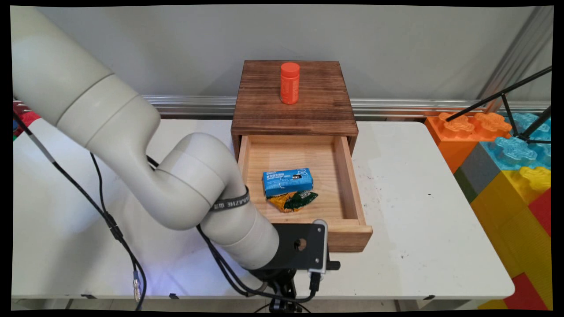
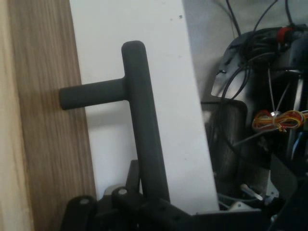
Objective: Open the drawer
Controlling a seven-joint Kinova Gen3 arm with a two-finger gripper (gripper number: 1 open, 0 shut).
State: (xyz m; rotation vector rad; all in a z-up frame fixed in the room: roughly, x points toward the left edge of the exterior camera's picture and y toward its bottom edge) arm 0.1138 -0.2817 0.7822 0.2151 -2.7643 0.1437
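Main and hand views of a white robot arm at a white bench. A dark wooden box stands at the far middle of the bench, against the wall, with a closed orange bottle upright on its top. The box's pale wooden drawer is pulled out toward the near edge. Inside lie a blue packet and, touching its near side, a crumpled green and yellow wrapper. The arm reaches from the upper left down to the drawer's front, its black wrist plate covering the left part of the front panel; the hand hangs below, at the bench's near edge. In the hand view, the drawer's dark grey bar handle stands off the wooden front on a short post and runs down into the black linkage of the hand, which sits at the handle's lower end. Whether the hand is clenched on the handle or released cannot be told, as the fingertips are hidden. Large coloured building blocks are stacked beside the bench on the right.
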